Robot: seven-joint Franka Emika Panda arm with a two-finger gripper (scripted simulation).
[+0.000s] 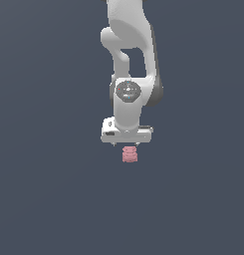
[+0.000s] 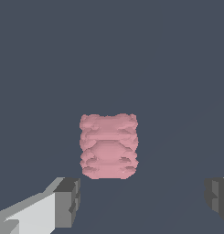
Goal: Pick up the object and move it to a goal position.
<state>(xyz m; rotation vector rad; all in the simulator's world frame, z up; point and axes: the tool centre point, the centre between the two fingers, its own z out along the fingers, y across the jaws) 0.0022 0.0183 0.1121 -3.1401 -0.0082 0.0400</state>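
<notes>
So the white gripper point(image 1: 127, 144) is hanging straight down off the arm point(image 1: 129, 55), and the object point(image 1: 129, 154), that little pink lumpy ridged blob, sits right underneath it, just a touch toward the exterior view's right of the hand's middle. In the exterior view the blob looks like it's just below the hand, near it but not pinched by anything. The wrist view makes it clearer: the fingers point(image 2: 67, 199) are spread wide, one dark pad on each side of the picture, and the object point(image 2: 109, 146) lies in the line of the gap between them but beyond the tips, with clear space only on the right side. So the hand is released, nothing grasped, no contact that I can see. The blob is noticeably narrower than the spread of the fingers. As for placing it on the counter, honestly can't tell, the surface point(image 1: 44, 199) is one flat dark blue-grey field in both views with no edge or corner showing anywhere. Nothing sits around the blob or between it and the fingers.
</notes>
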